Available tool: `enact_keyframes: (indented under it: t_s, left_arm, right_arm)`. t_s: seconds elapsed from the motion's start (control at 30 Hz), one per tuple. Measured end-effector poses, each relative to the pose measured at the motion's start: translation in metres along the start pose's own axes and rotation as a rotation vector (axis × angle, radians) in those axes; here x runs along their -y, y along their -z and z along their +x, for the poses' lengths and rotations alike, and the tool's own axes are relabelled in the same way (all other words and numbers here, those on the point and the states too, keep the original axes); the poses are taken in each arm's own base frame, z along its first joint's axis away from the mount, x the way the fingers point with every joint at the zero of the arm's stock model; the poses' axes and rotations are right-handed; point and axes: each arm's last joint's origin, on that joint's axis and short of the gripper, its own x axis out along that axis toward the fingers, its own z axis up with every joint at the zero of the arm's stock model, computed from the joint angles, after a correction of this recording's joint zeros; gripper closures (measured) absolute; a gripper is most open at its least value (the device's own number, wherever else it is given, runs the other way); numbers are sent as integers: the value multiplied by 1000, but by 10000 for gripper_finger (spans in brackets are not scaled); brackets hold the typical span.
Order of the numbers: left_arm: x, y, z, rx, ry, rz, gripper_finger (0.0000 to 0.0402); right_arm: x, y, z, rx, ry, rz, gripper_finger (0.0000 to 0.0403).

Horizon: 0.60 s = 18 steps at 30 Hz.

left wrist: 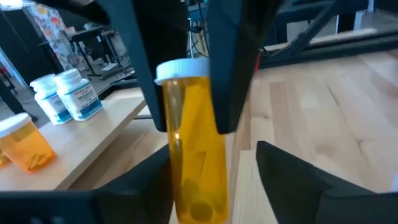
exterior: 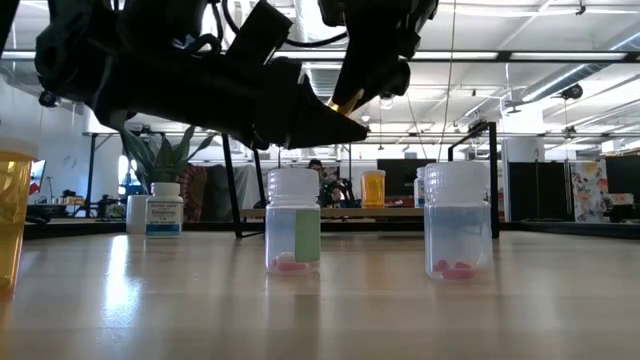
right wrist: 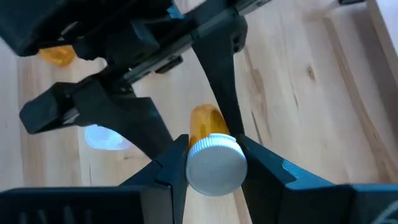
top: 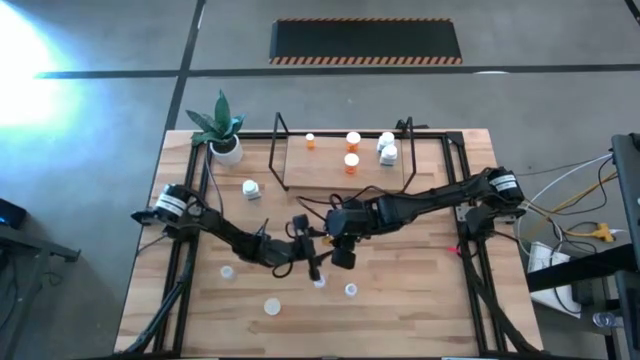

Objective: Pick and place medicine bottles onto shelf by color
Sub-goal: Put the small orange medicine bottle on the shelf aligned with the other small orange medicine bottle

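Note:
An orange medicine bottle (left wrist: 194, 155) with a white cap (right wrist: 214, 165) hangs above the table's middle between both grippers. My right gripper (right wrist: 214, 163), also in the high view (top: 338, 252), is shut on it. My left gripper (left wrist: 214, 171), also in the high view (top: 310, 258), is open. Its fingers stand on either side of the bottle's lower body, with a clear gap on one side. The shelf (top: 330, 178) at the far middle holds three orange bottles (top: 352, 140) and white bottles (top: 387, 150). My right gripper pinches the orange bottle's white cap (right wrist: 205, 163) between its two fingers. The fingers come from above, pointing down. The bottle hangs below them, cap up and nearly upright, lifted clear of the table.
Two clear bluish bottles (exterior: 293, 225) (exterior: 457, 220) stand on the table under the grippers. More small bottles (top: 228, 270) (top: 272, 306) stand nearer the front. A white bottle (top: 250, 188) stands left of the shelf, and a potted plant (top: 222, 135) at the far left corner.

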Motion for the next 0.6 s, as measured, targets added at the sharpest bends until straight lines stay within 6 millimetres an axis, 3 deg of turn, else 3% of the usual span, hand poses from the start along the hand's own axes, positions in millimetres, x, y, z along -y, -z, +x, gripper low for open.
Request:
enact_keyframes:
  t_s: [0.27,0.47,0.6]
  left_arm:
    - [0,3,-3,-8,-1,-72,334]
    - [1,4,-4,-14,16,-66,338]
    - [1,5,-4,-13,15,-74,335]
  right_arm:
    - [-1,0,0,-8,-18,-14,289]
    - [-4,2,-2,-12,-42,-69,250]
    - [-3,3,-13,-26,-64,-71,225]
